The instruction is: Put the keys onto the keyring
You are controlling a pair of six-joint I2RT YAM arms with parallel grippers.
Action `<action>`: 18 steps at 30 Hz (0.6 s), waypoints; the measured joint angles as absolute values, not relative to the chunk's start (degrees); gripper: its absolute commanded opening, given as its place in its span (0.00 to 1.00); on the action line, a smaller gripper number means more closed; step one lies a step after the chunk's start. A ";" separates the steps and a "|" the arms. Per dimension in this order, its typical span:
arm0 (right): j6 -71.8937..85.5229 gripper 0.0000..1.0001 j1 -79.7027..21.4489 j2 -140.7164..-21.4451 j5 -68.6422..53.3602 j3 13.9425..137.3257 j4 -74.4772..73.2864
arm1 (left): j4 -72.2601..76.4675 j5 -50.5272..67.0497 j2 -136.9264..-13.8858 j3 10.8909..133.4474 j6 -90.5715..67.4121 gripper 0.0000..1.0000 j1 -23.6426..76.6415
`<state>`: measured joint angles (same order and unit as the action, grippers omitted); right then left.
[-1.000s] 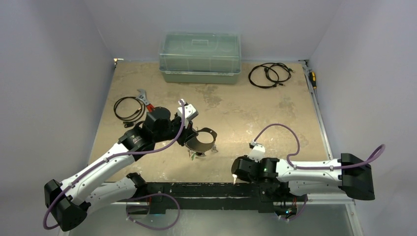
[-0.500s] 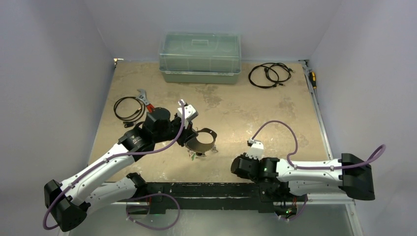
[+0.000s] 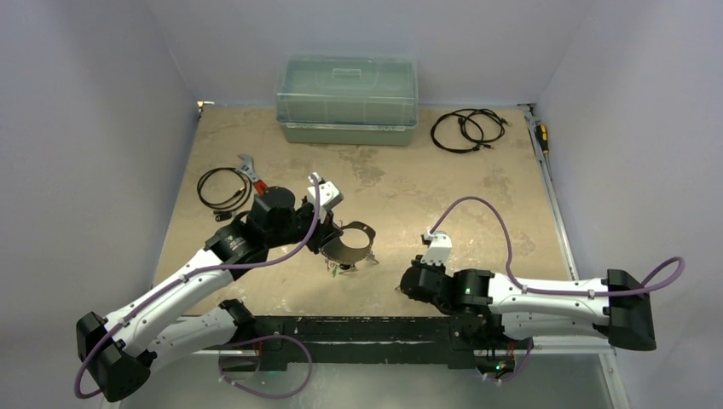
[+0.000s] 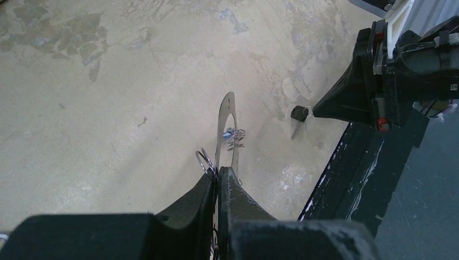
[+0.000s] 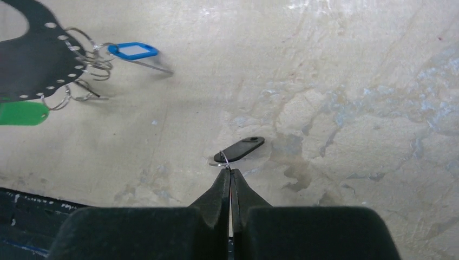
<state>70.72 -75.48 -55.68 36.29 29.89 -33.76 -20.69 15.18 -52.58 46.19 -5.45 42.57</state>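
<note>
Further past keyring (image 3: 344,249): box (image 3: 347,100), cables (image 3: 466,129), maybe wrench (image 3: 248,168).

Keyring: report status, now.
Left hand shut on keyring. Right hand shut on black-tagged key. Nothing seen between them.

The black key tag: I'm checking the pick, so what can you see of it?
The black key tag is an oblong of matt black plastic, a hole at its far end, a thin wire ring at its near end. The shut right gripper pinches that ring. The tag is held in the air above the tan tabletop, casting a shadow. No key blade shows.
</note>
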 measured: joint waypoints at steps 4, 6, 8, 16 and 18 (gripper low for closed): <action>62.35 0.00 -75.48 -54.43 34.59 30.63 -30.59 | -20.67 15.20 -52.51 46.15 -5.45 0.00 42.57; 58.74 0.00 -75.48 -54.15 33.95 31.73 -29.65 | -20.67 15.20 -52.49 46.15 -5.43 0.00 42.57; 54.15 0.00 -75.48 -53.82 33.45 33.26 -28.56 | -20.67 15.20 -52.38 46.15 -5.43 0.00 42.57; 38.17 0.00 -75.48 -51.51 33.34 34.87 -22.57 | -20.60 15.25 -50.43 46.06 -5.39 0.00 42.57; 34.65 0.00 -75.48 -50.74 33.52 34.87 -20.95 | -20.60 15.25 -50.06 46.06 -5.39 0.00 42.57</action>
